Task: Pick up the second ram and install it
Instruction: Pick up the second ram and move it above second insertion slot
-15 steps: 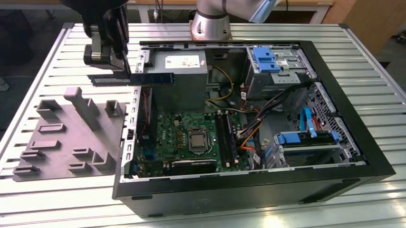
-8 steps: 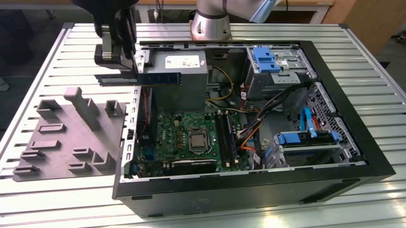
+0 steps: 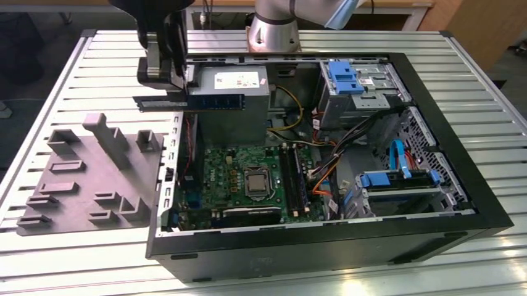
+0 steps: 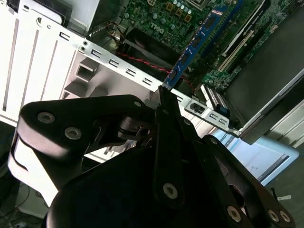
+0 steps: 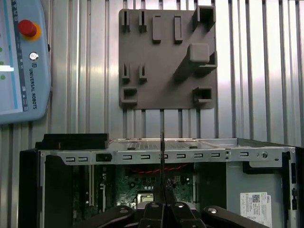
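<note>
Gripper [image 3: 167, 92] at exterior view's 11 o'clock, jaws narrow on second ram [image 3: 218, 102] near one end. We fear off-centre grip tilting stick, jamming in motherboard slots [image 3: 290, 168].

Robot lab: slatted metal bench [image 3: 82, 259], teach pendant [image 5: 21, 61]

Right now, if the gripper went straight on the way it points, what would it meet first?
The case's slotted rim or the motherboard, can't tell which, led by the second ram clamped in the gripper; the motherboard sits lower, inside the case, and the rim sits close to that line, so depth is uncertain.
</note>
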Tool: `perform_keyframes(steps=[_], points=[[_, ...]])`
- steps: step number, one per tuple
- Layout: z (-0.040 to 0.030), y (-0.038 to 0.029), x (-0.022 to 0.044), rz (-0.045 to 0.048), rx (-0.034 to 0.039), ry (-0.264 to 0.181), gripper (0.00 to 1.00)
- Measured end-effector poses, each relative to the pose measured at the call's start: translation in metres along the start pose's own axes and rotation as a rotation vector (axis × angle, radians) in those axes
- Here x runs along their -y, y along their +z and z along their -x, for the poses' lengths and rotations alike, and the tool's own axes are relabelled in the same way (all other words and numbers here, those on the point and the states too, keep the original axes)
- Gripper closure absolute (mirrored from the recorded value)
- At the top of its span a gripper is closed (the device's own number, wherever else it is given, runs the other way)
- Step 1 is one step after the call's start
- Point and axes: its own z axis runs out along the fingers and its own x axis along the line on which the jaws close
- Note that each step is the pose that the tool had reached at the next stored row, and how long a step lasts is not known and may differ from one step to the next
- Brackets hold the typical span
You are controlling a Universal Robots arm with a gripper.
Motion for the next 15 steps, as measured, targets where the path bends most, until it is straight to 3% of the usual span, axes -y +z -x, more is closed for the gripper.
perform_keyframes(steps=[15], points=[[0.0005,0.0009,0.0212,0.0001,-0.0001,0.000,0.89]])
